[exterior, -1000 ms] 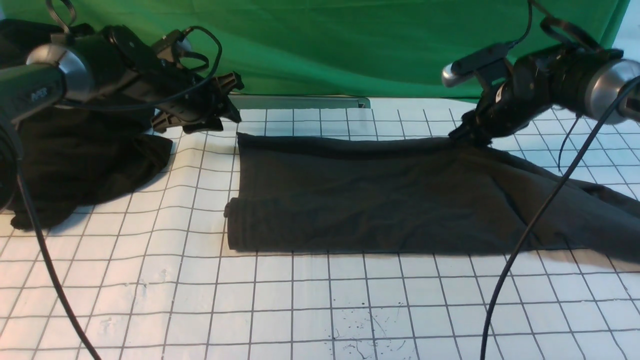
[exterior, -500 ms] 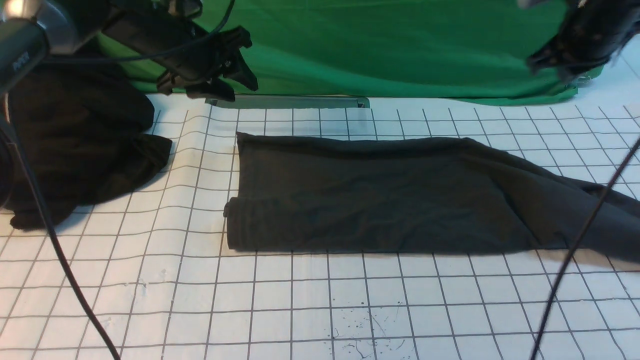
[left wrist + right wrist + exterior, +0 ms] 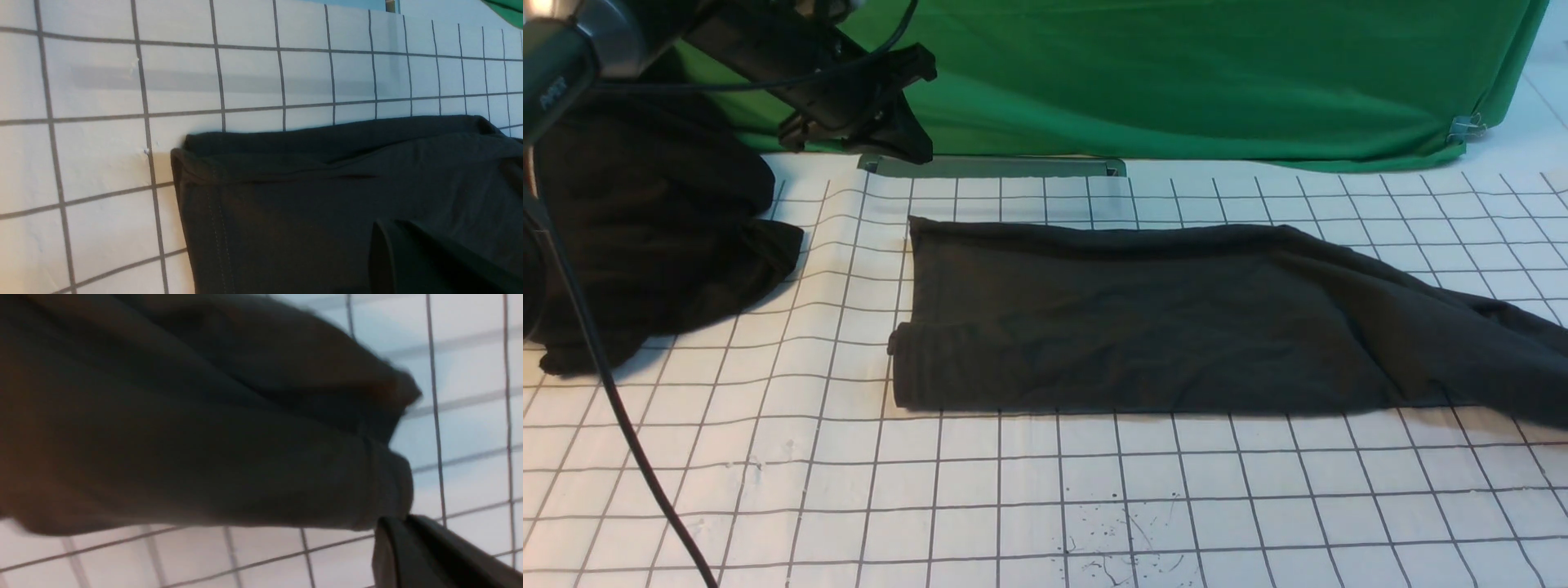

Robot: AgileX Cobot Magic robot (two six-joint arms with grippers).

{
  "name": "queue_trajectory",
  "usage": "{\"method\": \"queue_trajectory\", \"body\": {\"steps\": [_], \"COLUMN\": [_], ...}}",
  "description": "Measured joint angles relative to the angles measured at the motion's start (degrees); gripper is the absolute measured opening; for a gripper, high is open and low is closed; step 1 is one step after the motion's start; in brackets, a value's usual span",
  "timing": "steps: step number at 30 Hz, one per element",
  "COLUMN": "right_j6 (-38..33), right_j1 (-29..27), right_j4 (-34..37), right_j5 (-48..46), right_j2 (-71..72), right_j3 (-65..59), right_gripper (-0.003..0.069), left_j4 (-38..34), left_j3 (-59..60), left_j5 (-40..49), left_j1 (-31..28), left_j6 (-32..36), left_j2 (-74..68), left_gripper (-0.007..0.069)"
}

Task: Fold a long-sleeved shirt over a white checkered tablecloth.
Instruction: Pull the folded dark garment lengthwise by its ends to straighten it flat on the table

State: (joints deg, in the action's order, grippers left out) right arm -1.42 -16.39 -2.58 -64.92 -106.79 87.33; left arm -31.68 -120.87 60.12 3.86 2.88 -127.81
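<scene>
Shirt (image 3: pixel 1143 318) lay folded in a long band across the checkered tablecloth (image 3: pixel 1013 490).
Left fingers (image 3: pixel 903 143) hung shut and empty above its far left corner, apart from it; right fingers (image 3: pixel 429 555) were over the shirt, and I cannot tell their state.

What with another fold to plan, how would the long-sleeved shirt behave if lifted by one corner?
Probably floppy: the long-sleeved shirt lies softly wrinkled and flat on the white checkered tablecloth, so it would likely drape and unfold. It looks like thin cloth, so probably light. Rolling or tipping seems unlikely.
</scene>
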Motion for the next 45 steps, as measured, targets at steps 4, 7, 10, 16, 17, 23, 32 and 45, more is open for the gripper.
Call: {"method": "queue_trajectory", "body": {"steps": [4,7,10,16,17,23,32,45], "right_j6": [-0.5,-1.7,-2.0,-1.7,-1.7,-1.8,0.2,-2.7], "right_j1": [-3.8,-4.9,-5.0,-5.0,-5.0,-5.0,-5.0,-5.0], "right_j4": [2.6,4.1,4.5,4.8,4.8,5.0,5.2,6.1], "right_j5": [5.2,7.7,10.6,11.3,9.7,3.1,6.9,4.3], "right_j2": [-0.6,-1.6,-3.6,-5.8,-5.9,-5.9,-9.3,-10.3], "right_j3": [-6.0,-8.0,-8.3,-8.0,-7.0,0.9,-0.4,-0.8], "right_gripper": [0.0065,0.0155,0.0267,0.0316,0.0316,0.036,0.0382,0.0025], "left_j4": [0.0,0.0,0.0,0.2,0.2,0.2,0.2,0.6], "left_j3": [0.0,0.0,0.0,0.0,0.0,0.0,-0.1,-0.1], "left_j5": [0.5,0.6,0.9,1.1,1.4,1.9,2.1,2.1], "left_j1": [0.0,0.0,0.0,0.0,0.0,0.0,0.0,0.0], "left_j6": [1.2,1.8,1.8,1.9,1.9,1.9,1.9,2.1], "left_j2": [0.0,0.0,0.0,0.0,0.0,0.0,-0.5,-1.7], "left_gripper": [0.0,0.0,0.0,0.0,0.0,0.0,0.0,0.0]}}
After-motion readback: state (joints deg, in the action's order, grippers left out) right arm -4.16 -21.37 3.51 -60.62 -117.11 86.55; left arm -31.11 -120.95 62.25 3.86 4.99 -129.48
